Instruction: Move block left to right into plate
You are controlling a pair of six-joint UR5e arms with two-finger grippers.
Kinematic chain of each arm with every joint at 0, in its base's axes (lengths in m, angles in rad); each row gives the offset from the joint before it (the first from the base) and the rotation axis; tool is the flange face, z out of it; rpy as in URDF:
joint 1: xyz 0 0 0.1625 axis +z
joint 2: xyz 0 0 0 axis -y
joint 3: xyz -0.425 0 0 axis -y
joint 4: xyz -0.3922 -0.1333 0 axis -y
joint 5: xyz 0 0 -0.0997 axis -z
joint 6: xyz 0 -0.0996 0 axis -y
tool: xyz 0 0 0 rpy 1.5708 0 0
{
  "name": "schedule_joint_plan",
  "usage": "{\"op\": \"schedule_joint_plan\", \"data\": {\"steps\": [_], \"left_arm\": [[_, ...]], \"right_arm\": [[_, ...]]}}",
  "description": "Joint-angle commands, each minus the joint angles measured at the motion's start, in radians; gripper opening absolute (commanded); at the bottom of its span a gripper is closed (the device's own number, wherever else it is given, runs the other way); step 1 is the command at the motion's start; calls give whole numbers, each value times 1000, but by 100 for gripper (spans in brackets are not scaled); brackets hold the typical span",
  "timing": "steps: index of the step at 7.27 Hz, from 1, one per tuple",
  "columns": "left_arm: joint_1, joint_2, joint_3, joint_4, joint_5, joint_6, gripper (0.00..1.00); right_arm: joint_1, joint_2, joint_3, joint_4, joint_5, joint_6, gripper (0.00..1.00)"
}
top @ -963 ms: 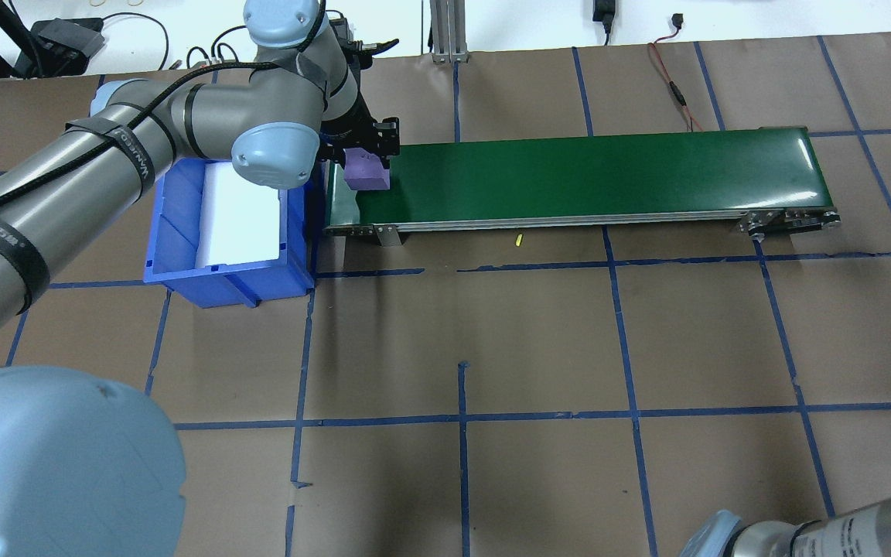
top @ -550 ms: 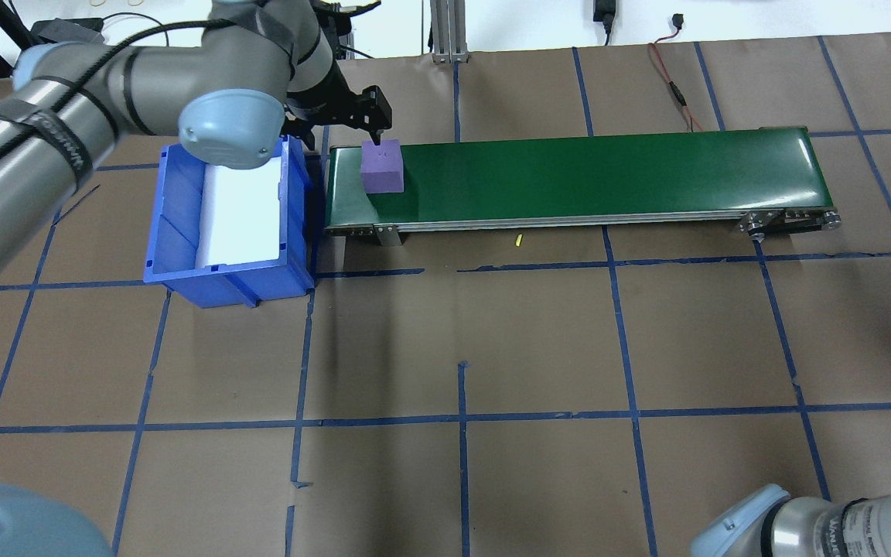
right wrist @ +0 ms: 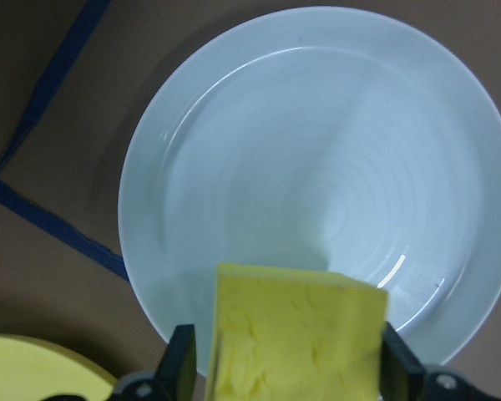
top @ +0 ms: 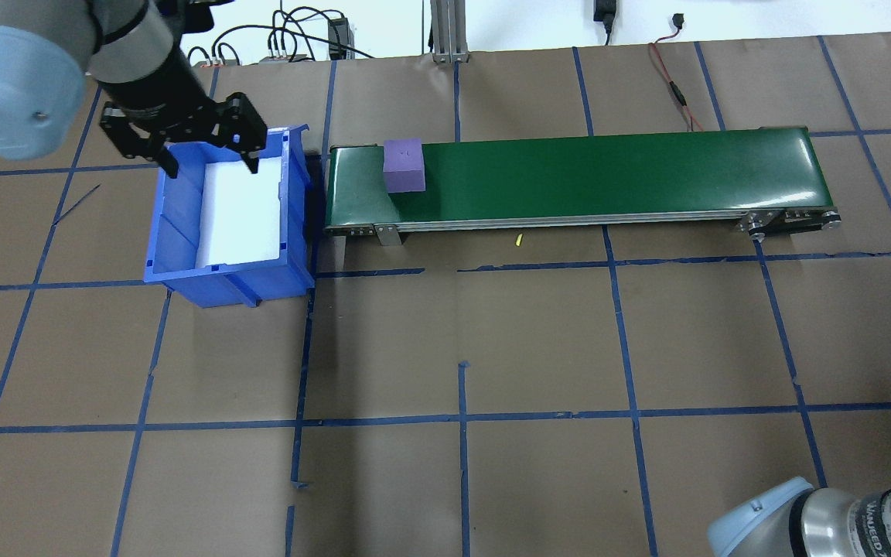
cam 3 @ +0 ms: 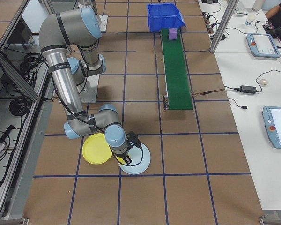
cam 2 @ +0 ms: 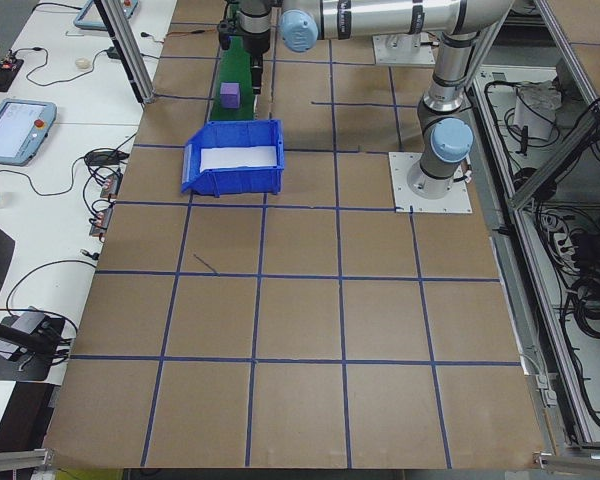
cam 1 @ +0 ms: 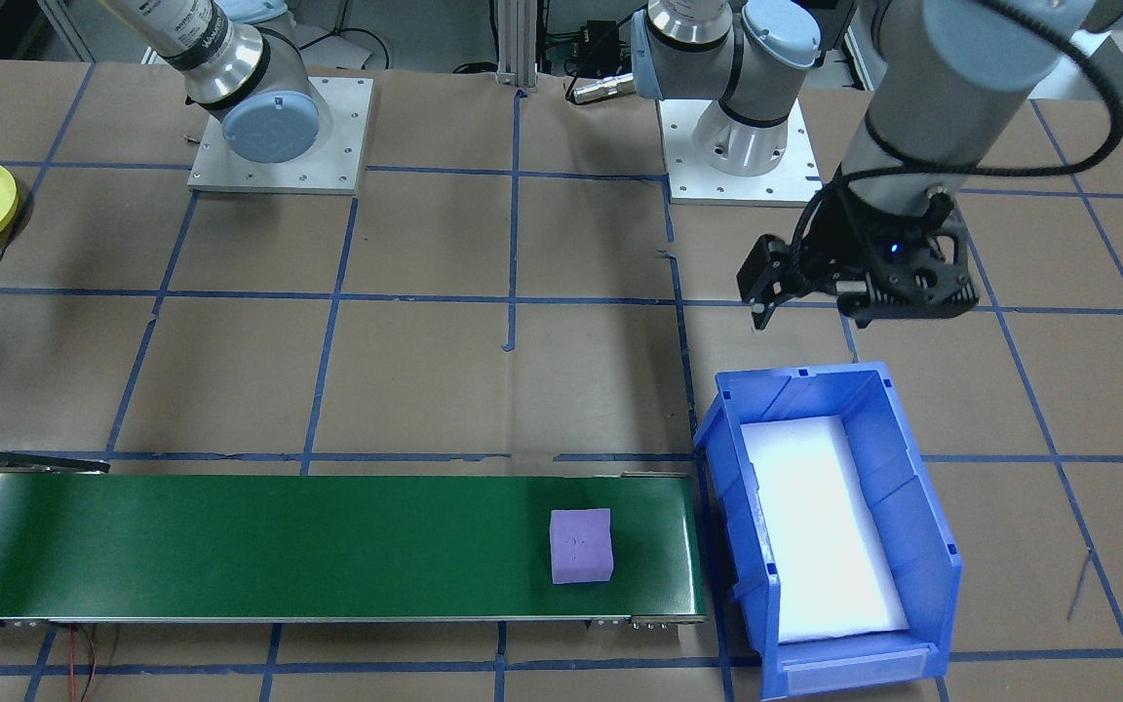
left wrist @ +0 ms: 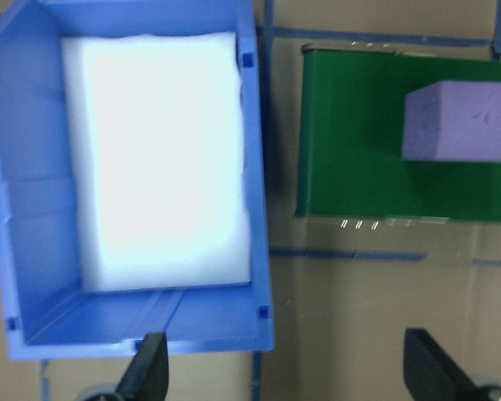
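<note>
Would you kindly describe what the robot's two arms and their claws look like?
Both arms are silver-grey metal tubes with pale blue round joint caps, mounted on square white base plates. A black cable runs along the left arm. The left claw is black, with two dark fingers. The right arm carries a small printed label.

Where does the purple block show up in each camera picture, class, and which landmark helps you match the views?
Front-facing: purple block on the green belt, lower middle, near the blue bin.
Overhead: upper left of centre, at the belt's bin end.
Exterior left: small, top left, beyond the bin.
Exterior right: small, top centre, just before the bin.
Left wrist: upper right.
Right wrist: not in view.
Shared landmark: the blue bin beside the belt's end.
</note>
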Motion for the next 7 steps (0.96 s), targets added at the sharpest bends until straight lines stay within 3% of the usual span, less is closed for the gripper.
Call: {"op": "schedule_joint_plan", "data": {"steps": [1, 3, 4, 7], "left_arm": [[22, 94, 9, -149, 9, 64, 100], [-7, 92, -12, -145, 3, -13, 100], [-10, 95, -18, -145, -3, -10, 100], [-22, 91, -20, -81, -3, 28, 100]], "right_arm": [[22, -21, -6, 7, 24, 124, 100], [196, -150, -12, 24, -15, 312, 100], [314, -186, -14, 94, -22, 464, 100], [710, -190, -115, 206, -31, 937, 100]]}}
